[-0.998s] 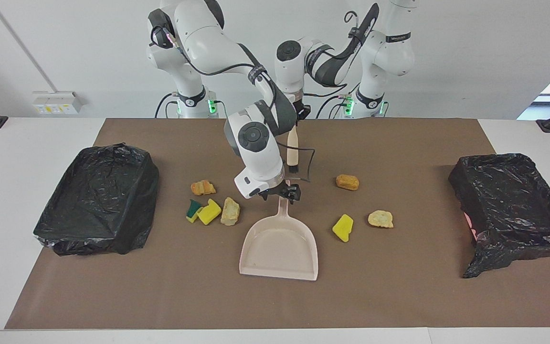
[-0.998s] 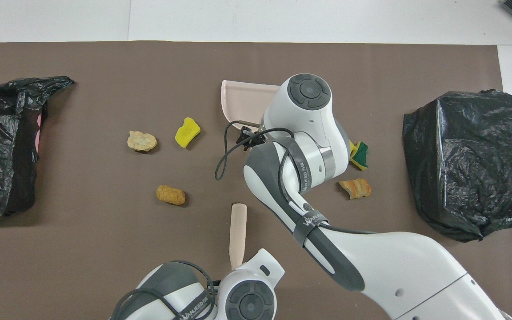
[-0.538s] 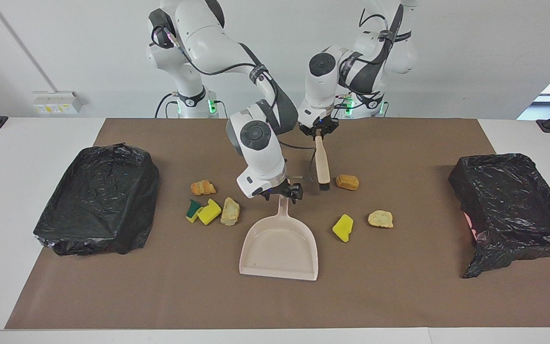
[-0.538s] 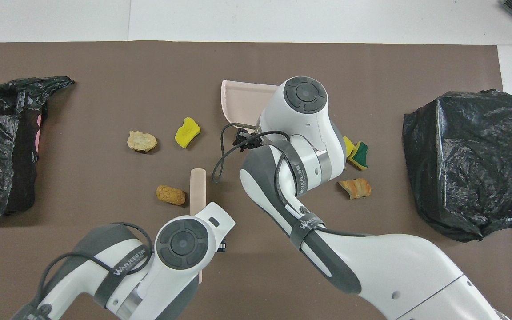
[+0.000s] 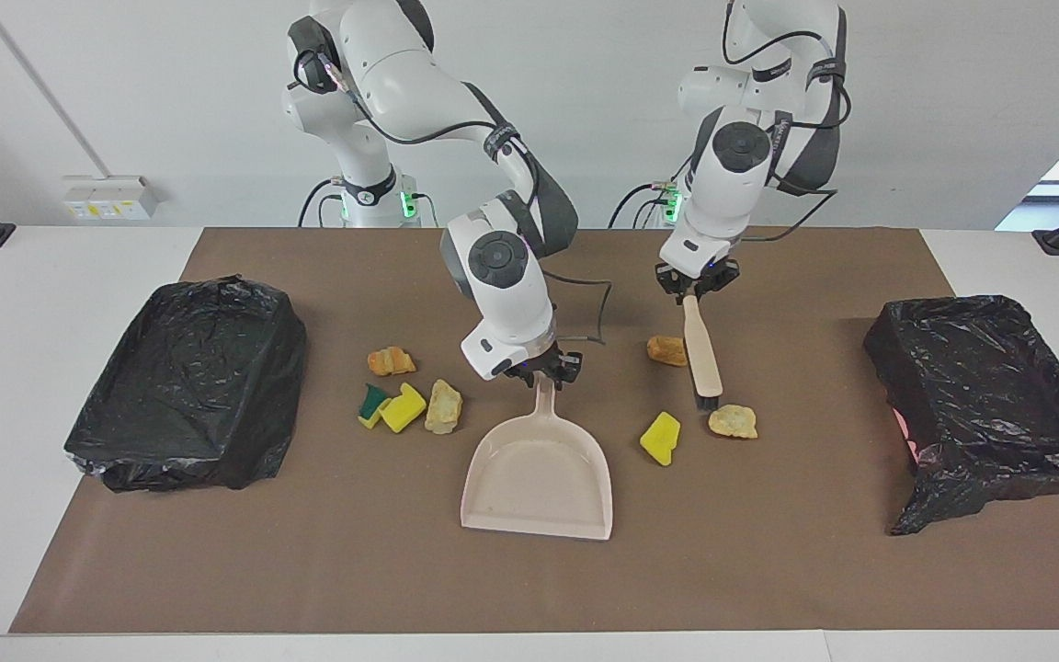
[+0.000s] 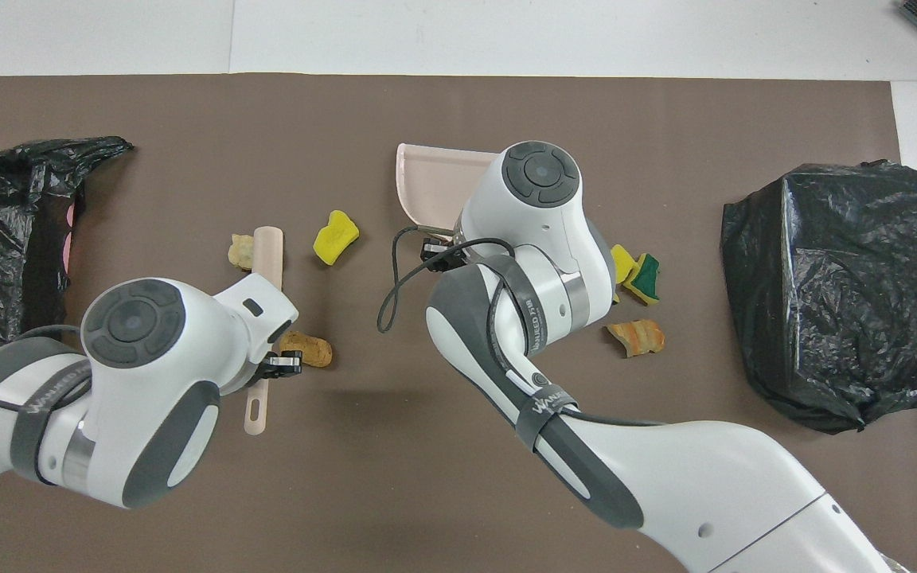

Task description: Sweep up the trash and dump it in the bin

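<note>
1. Left gripper (image 5: 697,292): upper middle of the facing frame, over the brown mat (image 5: 529,579). Its fingers are pressed together on the top end of the brush (image 5: 702,349). The brush hangs tilted, bristle end down.
2. Right gripper (image 5: 545,370): frame centre, at the top end of the dustpan (image 5: 537,478) handle. Whether it is clamped on the handle cannot be told.
3. Trash nearest the robots: an orange-brown scrap (image 5: 666,350) just beside the brush handle, and an orange scrap (image 5: 391,360) toward the right arm's end.
4. Trash one row lower in the frame: a green-backed scrap (image 5: 373,405), a yellow scrap (image 5: 403,407) and a beige scrap (image 5: 443,406), bunched together beside the dustpan handle.
5. On the left arm's side of the dustpan: a second yellow scrap (image 5: 660,438) and a second beige scrap (image 5: 733,421). The bristles stand just beside this beige scrap.
6. The dustpan lies flat at lower centre, mouth away from the robots, with no scrap in it.
7. Two bag-lined bins sit at mid-height: one (image 5: 189,382) at the right arm's end, one (image 5: 989,386) at the left arm's end.
</note>
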`<state>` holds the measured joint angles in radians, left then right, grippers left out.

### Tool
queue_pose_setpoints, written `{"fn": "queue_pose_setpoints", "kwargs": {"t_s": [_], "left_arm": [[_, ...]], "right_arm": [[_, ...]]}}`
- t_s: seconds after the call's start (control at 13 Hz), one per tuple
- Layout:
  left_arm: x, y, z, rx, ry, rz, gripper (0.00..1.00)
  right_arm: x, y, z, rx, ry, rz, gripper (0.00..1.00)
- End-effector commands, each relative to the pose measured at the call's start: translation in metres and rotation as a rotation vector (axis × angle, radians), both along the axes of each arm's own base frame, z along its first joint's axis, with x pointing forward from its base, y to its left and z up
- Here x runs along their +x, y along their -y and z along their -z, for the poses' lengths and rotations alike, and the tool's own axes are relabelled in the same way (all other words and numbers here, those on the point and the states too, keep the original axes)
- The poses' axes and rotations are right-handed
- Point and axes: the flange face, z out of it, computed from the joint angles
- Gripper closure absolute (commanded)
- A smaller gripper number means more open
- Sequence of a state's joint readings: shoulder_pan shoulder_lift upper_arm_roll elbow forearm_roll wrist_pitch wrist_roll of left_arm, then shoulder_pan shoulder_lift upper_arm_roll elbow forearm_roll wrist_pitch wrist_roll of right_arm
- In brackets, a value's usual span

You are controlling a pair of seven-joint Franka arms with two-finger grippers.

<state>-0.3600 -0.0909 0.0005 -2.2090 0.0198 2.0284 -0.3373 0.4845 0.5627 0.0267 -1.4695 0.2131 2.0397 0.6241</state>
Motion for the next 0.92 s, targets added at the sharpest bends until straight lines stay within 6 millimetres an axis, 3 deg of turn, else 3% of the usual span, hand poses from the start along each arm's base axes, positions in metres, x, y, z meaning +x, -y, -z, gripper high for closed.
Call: {"fn": "queue_pose_setpoints", "kwargs": {"t_s": [0.0,0.15,0.31,0.38,0.61,0.84], "left_arm": [[0.037,-0.051,0.002,-0.008,0.012,0.007,1.0],[0.056,-0.082,0.013,-0.014,0.004,0.014,1.0],[0.062,-0.109,0.026,-0.013,-0.013,-0.027,1.0],[0.063,-0.113,0.037,-0.012,-0.029,-0.036,1.0],[0.066,-0.103,0.061,-0.014,-0.053,-0.027,1.0],[0.064,-0.085,0.062,-0.071,-0.062,-0.042,1.0]], "right_arm": [[0.001,0.01,-0.003,0.012,-0.009,0.002,1.0],[-0.002,-0.002,-0.006,0.032,0.02,-0.024,1.0],[0.005,0.002,-0.019,0.06,0.1,-0.13,1.0],[0.005,0.008,-0.032,0.06,0.125,-0.214,1.0],[0.005,0.052,-0.074,0.049,0.134,-0.449,1.0],[-0.006,0.087,-0.105,0.063,0.104,-0.705,1.0]]}}
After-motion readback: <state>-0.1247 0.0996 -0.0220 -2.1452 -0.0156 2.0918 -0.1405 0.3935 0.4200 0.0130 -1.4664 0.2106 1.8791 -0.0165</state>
